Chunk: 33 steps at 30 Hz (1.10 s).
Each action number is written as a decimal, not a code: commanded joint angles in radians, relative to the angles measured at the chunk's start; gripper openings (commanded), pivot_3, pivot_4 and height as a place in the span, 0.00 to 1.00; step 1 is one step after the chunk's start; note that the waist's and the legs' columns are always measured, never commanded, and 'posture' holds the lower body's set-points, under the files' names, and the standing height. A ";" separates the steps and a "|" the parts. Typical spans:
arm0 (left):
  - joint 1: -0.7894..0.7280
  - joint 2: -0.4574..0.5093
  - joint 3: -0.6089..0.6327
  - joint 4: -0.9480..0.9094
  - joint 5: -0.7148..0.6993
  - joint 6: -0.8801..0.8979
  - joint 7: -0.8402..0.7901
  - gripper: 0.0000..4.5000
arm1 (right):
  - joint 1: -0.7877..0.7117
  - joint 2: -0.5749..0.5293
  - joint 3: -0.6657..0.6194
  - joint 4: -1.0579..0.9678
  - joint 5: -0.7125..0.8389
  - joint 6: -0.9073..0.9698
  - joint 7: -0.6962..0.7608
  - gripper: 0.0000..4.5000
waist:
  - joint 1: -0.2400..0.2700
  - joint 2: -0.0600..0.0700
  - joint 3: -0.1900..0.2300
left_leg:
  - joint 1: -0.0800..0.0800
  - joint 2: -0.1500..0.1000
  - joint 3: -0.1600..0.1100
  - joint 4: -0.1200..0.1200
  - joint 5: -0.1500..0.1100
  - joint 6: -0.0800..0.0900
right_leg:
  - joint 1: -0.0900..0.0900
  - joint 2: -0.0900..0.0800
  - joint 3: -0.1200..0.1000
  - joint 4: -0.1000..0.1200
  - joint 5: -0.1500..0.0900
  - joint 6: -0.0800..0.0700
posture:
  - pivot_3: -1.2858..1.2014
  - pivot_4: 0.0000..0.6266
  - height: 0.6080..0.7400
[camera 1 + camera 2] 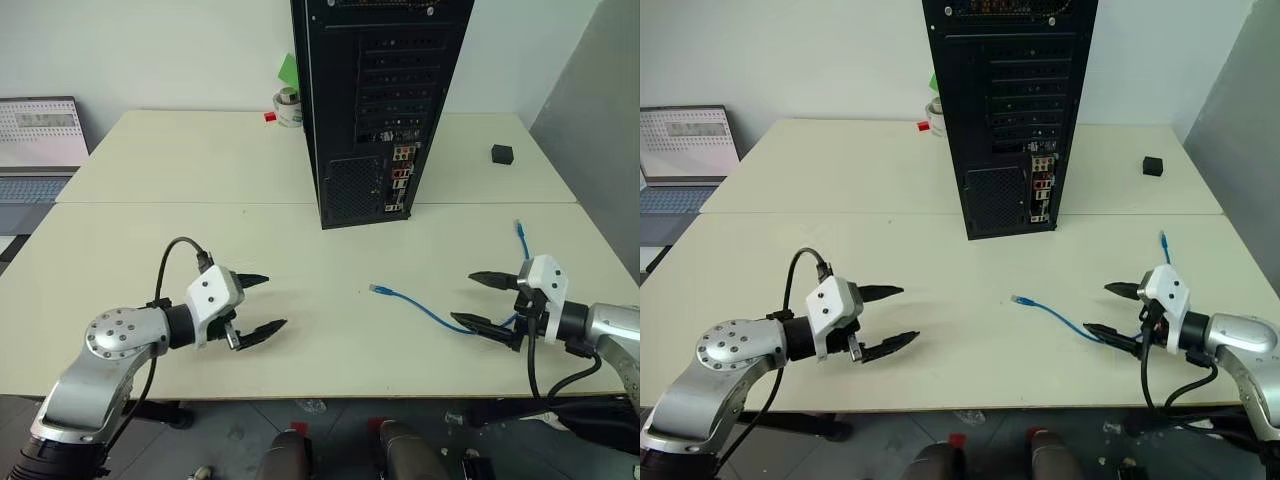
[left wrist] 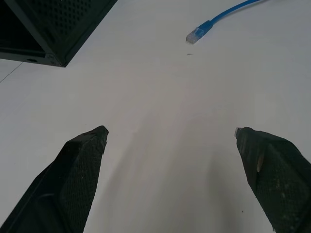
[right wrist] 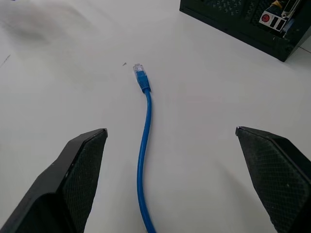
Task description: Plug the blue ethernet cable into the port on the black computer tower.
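Clearly the pickup comes first: the black computer tower [image 1: 375, 105] stands upright at the middle of the pale table [image 1: 180, 170], rear panel facing the robot, and the port sits somewhere in the strip of coloured connectors low on that panel, too small to single out. Both grippers hang spread wide and empty, the left gripper [image 1: 262, 306] well apart from the cord, the right gripper [image 1: 484, 301] above the blue ethernet cable [image 3: 144, 145] lying on the table. I'd close low near the clear plug [image 3: 138, 68], keeping the clip side readable, so the plug can be lined up square with the socket. Behind, a white wall; a laptop [image 1: 38, 140], tape roll [image 1: 288, 106] and small black cube [image 1: 502, 154] lie around.
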 commanded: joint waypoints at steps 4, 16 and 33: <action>-0.004 0.016 0.023 -0.036 -0.023 0.008 -0.007 0.99 | -0.013 0.000 -0.007 -0.029 -0.003 -0.011 0.001 1.00 | 0.000 0.000 0.000 | 0.000 0.000 0.000 0.000 0.000 0.000 | 0.000 0.000 0.000 0.000 0.000 0.000 | 0.52 0.24 1.00; -0.017 -0.028 -0.011 -0.045 -0.027 -0.006 0.011 0.99 | -0.082 0.077 0.066 -0.043 -0.015 0.037 -0.075 1.00 | 0.000 0.000 0.000 | 0.000 0.000 0.000 0.000 0.000 0.000 | 0.000 0.000 0.001 0.000 0.000 0.000 | 0.52 0.24 1.00; -0.121 -0.069 -0.105 0.000 -0.045 -0.039 -0.065 0.99 | -0.274 0.312 0.330 0.334 -0.248 -0.142 -0.131 1.00 | 0.000 0.000 0.000 | 0.000 0.000 0.000 0.000 0.000 0.000 | -0.001 0.000 0.000 0.000 0.003 -0.005 | 0.52 0.24 1.00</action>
